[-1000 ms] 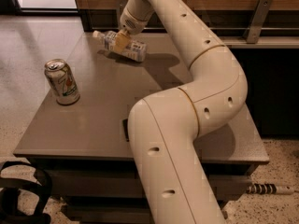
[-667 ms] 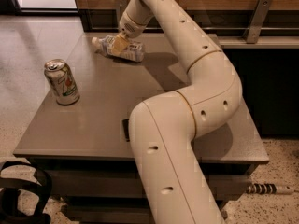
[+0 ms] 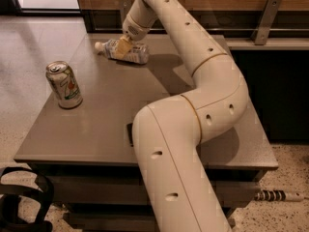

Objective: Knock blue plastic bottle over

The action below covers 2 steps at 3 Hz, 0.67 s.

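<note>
The blue plastic bottle (image 3: 126,52) lies on its side at the far end of the grey table (image 3: 101,124), its white cap pointing left. My gripper (image 3: 124,45) is at the far end of the long white arm, right over the middle of the bottle and touching or nearly touching it. The arm (image 3: 193,110) reaches from the near right across the table and hides part of the bottle's middle.
A silver-green soda can (image 3: 63,85) stands upright near the table's left edge. A small dark tag (image 3: 130,134) lies on the table beside the arm. A wood-panelled wall with metal brackets (image 3: 266,19) runs behind. A black object (image 3: 21,202) sits on the floor at the lower left.
The gripper has lowered slightly and shifted a little over the bottle. The bottle stays lying on its side in about the same spot. The can has not moved.
</note>
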{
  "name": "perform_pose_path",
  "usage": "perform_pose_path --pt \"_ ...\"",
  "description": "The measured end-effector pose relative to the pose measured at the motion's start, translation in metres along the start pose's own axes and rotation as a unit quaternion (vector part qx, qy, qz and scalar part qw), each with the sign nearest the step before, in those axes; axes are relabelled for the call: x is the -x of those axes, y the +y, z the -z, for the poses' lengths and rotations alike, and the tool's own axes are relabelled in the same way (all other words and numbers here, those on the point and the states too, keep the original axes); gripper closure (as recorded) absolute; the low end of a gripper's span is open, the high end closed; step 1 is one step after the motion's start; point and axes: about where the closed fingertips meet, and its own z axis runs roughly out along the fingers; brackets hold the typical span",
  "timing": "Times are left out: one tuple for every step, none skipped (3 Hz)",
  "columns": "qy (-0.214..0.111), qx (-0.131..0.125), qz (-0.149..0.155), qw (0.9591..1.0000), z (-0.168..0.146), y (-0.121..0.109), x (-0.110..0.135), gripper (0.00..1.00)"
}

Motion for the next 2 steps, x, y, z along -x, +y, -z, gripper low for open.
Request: perform_pose_path --pt "0.001 0.002 0.0 1.0 -0.0032 0.0005 0.0 0.38" --pt "0.001 0.002 0.0 1.0 -0.0021 0.0006 0.0007 0.05"
